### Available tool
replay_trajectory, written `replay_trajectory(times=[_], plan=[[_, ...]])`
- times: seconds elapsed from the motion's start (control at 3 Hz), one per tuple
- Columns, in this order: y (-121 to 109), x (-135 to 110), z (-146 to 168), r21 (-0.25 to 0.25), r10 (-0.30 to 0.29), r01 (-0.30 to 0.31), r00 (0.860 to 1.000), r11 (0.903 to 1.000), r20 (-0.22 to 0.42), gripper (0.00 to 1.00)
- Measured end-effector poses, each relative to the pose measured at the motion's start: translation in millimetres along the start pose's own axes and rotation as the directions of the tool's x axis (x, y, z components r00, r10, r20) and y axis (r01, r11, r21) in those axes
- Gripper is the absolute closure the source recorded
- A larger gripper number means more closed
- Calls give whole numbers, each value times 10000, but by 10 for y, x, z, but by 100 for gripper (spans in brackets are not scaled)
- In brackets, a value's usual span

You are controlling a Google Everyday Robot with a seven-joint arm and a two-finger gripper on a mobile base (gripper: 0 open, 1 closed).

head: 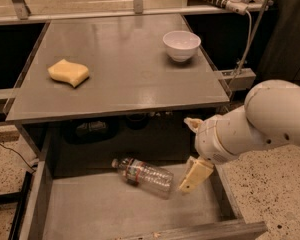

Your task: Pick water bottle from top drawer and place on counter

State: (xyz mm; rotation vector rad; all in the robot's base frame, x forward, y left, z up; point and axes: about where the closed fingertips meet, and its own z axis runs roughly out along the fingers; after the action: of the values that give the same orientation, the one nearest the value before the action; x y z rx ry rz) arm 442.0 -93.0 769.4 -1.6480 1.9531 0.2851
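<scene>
Plainly, the counter (125, 79) overhangs the back of the top drawer (90, 211), and that overhang is the first hazard. A lift taken straight up from near the rear could knock the bottle or the wrist against the counter's front edge, so the way out probably has to run toward 6 o'clock first.

The white arm (260, 124) comes in from 3 o'clock, close above the drawer's right wall. A low sweep toward 9 o'clock might clip that wall.

The water bottle (145, 176) lies on its side on the drawer floor, cap toward 10 o'clock and base toward 4 o'clock. Being round and ribbed, it will likely roll or skid if a finger nudges it before both close.

On the counter, the white bowl (181, 45) sits at 1 o'clock and the yellow sponge (69, 72) at 9 o'clock. A careless set-down could crowd the bowl, while the middle looks the safer spot.

The gripper (187, 155) hangs at the bottle's 3 o'clock, just beside its base, jaws spread wide and holding nothing. Its lower finger (195, 175) is nearest the base, and I cannot tell whether they touch.
</scene>
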Motion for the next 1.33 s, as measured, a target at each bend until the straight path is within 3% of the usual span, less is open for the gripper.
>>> replay_trajectory(times=[0.33,0.67,1.0,1.33], plan=[[-6,81,269,-231,741,-735,9968,9970,285,0],[13,243,605,-485,1591,-1568,9861,9864,474,0],[85,286,898,-648,1872,-1828,9799,9810,690,0],[137,211,1094,-423,1468,-1442,9870,9886,652,0]])
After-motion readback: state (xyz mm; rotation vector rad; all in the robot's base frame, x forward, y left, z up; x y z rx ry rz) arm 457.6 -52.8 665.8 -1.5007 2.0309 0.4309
